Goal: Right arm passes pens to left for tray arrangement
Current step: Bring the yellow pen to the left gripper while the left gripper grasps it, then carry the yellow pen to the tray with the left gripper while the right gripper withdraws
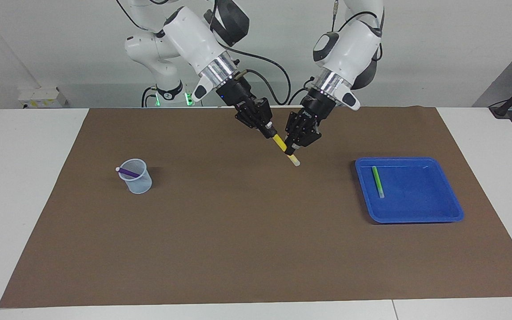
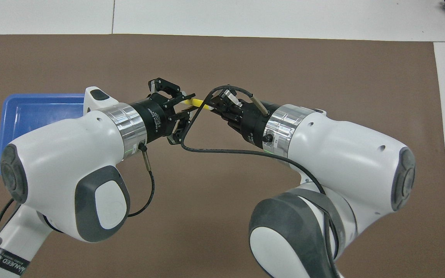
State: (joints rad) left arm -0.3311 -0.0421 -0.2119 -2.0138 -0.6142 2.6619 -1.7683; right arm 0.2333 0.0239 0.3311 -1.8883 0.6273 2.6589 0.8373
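Note:
Over the middle of the brown mat (image 1: pixel 238 249), the yellow pen (image 1: pixel 280 143) (image 2: pixel 197 102) hangs slanted in the air, pale tip down. My right gripper (image 1: pixel 270 131) (image 2: pixel 211 107) is shut on its upper end. My left gripper (image 1: pixel 292 150) (image 2: pixel 185 105) is closing its fingertips around the lower half, just above the pale tip. The green pen (image 1: pixel 378 181) lies in the blue tray (image 1: pixel 416 218) (image 2: pixel 33 99) toward the left arm's end. The purple pen (image 1: pixel 128 171) leans in a cup.
The pale blue cup (image 1: pixel 137 182) stands on the mat toward the right arm's end; the right arm hides it in the overhead view. White table surface (image 1: pixel 25 200) surrounds the mat.

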